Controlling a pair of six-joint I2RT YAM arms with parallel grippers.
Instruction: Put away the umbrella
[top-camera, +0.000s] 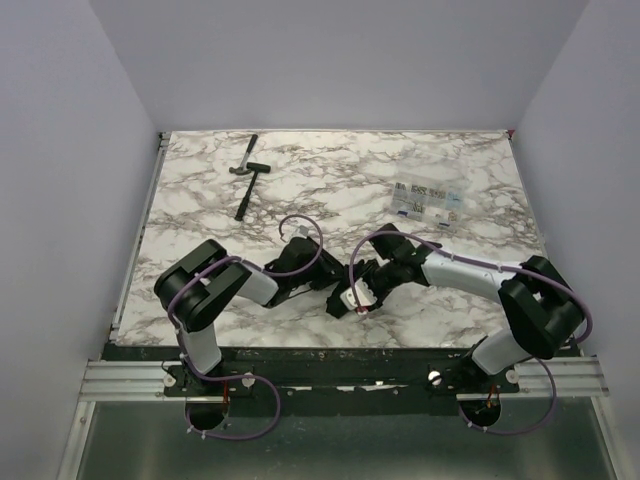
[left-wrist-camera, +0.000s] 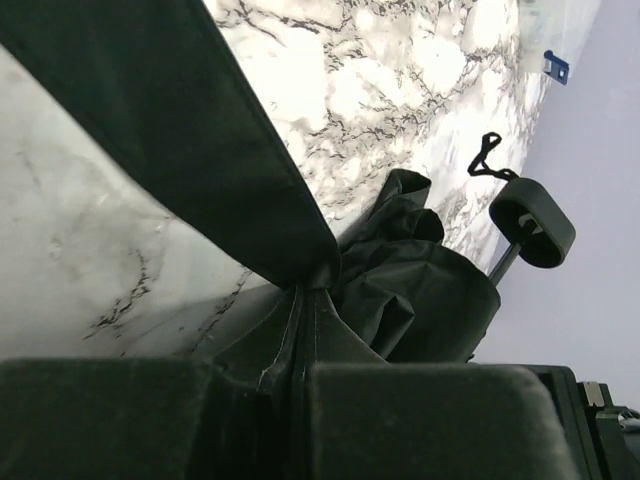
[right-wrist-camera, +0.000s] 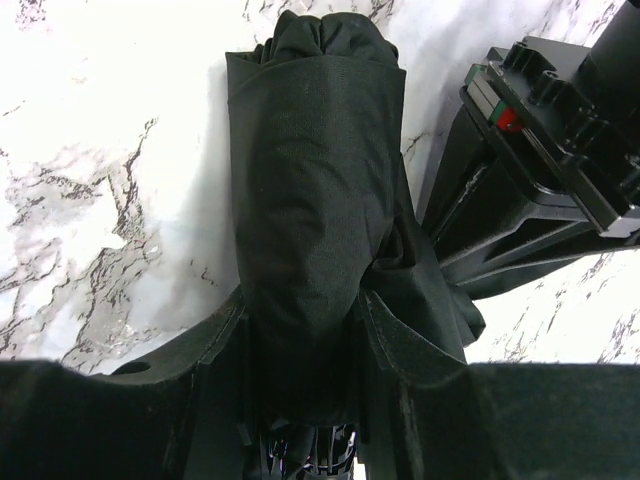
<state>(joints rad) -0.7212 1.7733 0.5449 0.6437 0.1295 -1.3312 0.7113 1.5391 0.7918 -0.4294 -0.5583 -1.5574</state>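
My right gripper (right-wrist-camera: 305, 350) was clamped around the folded umbrella (right-wrist-camera: 315, 200), and the dark bundle of canopy ran out from between its fingers across the marble table (top-camera: 330, 170). My left gripper (left-wrist-camera: 300, 375) was closed tight just beside it, pinching a fold of the umbrella's fabric. The umbrella lay near the table's front edge, between my two arms. Its handle (left-wrist-camera: 532, 222) and wrist strap (left-wrist-camera: 487, 155) stuck out past the canopy. A hammer (top-camera: 245, 178) lay far back on the left, and a clear packet (top-camera: 430, 203) far back on the right.
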